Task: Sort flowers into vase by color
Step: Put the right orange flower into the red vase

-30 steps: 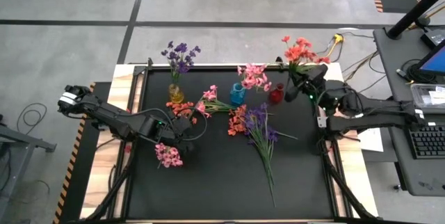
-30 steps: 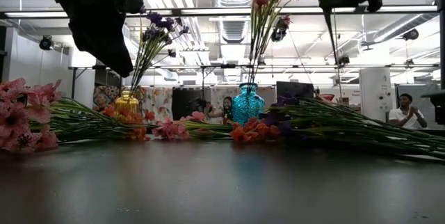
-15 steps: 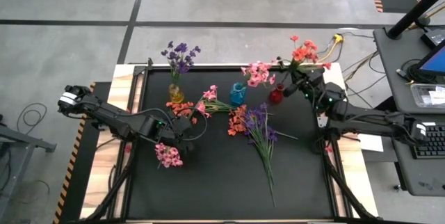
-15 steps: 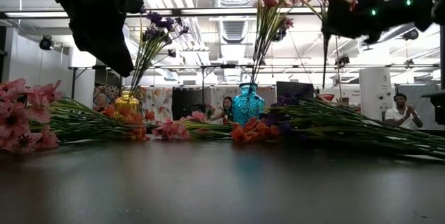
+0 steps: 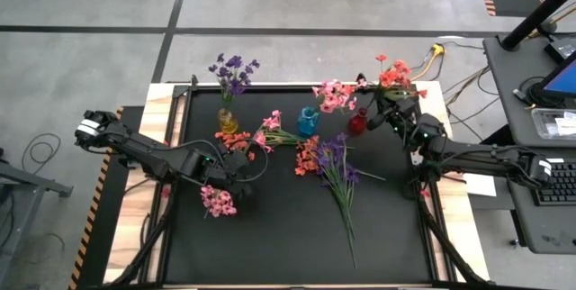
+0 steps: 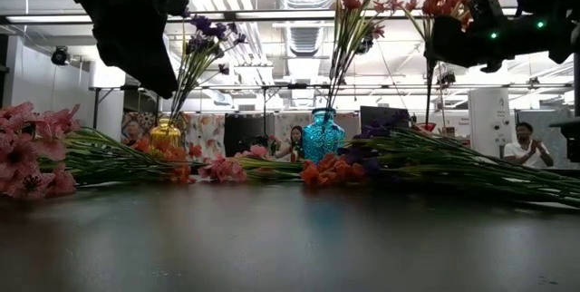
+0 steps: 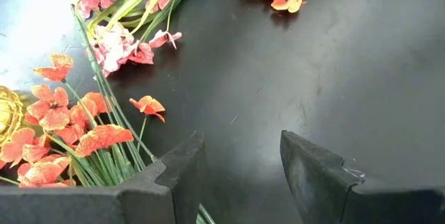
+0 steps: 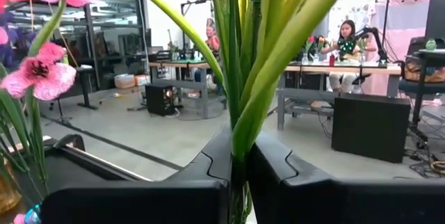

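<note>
My right gripper (image 5: pixel 389 108) is at the table's far right, shut on a coral-red flower sprig (image 5: pixel 392 74) above the red vase (image 5: pixel 357 123). The blue vase (image 5: pixel 308 123) holds pink flowers (image 5: pixel 333 96), and the yellow vase (image 5: pixel 227 121) holds purple ones (image 5: pixel 232 69). Loose sprigs lie flat on the black mat: pink (image 5: pixel 218 202), coral (image 5: pixel 308 157) and purple (image 5: pixel 338 162). My left gripper (image 5: pixel 236 175) hovers open at centre left, beside loose coral blossoms (image 7: pixel 69 133). My right gripper pinches the sprig's bunched green stems (image 8: pixel 238 156) between its two fingers, which come about level from the table's right and lie across the stems. The sprig stands upright and is lifted, blossoms above the fingers. Its lower stem (image 6: pixel 428 92) hangs toward the red vase.
Another pink sprig (image 5: pixel 270 132) and a coral one (image 5: pixel 236 141) lie between the yellow and blue vases. The mat's near half (image 5: pixel 297 245) is bare apart from a long purple stem and pink blossoms at the left. People sit at desks in the room beyond.
My right gripper has come down at the far right of the table with the coral-red sprig, still shut on it. The sprig has sunk with it and stayed upright, its lower stem now reaching down by the red vase.
</note>
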